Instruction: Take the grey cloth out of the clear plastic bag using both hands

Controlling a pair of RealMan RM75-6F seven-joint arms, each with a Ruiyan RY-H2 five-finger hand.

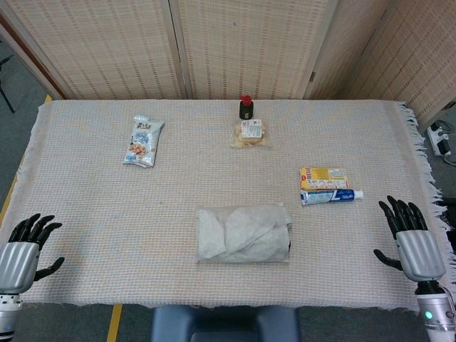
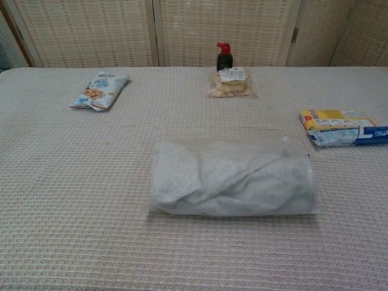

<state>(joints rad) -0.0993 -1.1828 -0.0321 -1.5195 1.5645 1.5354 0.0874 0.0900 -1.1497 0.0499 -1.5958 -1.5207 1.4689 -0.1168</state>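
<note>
Nothing of the task is showing as done: the cloth (image 2: 230,179) is lying folded inside the bag (image 2: 303,182), and the bag is sitting flat on the table (image 1: 92,199) near the front edge, about midway between the two hands. The left hand (image 1: 25,249) is hovering at the near left corner with fingers spread, grasping nothing; the right hand (image 1: 410,239) is doing the same at the near right corner (neither is showing in the chest view). Both are well apart from the bag. All of it is waiting, in my judgement: reaching in, pinning the bag with one hand, finding its opening (which end I cannot tell) and drawing the cloth out with the other.
</note>
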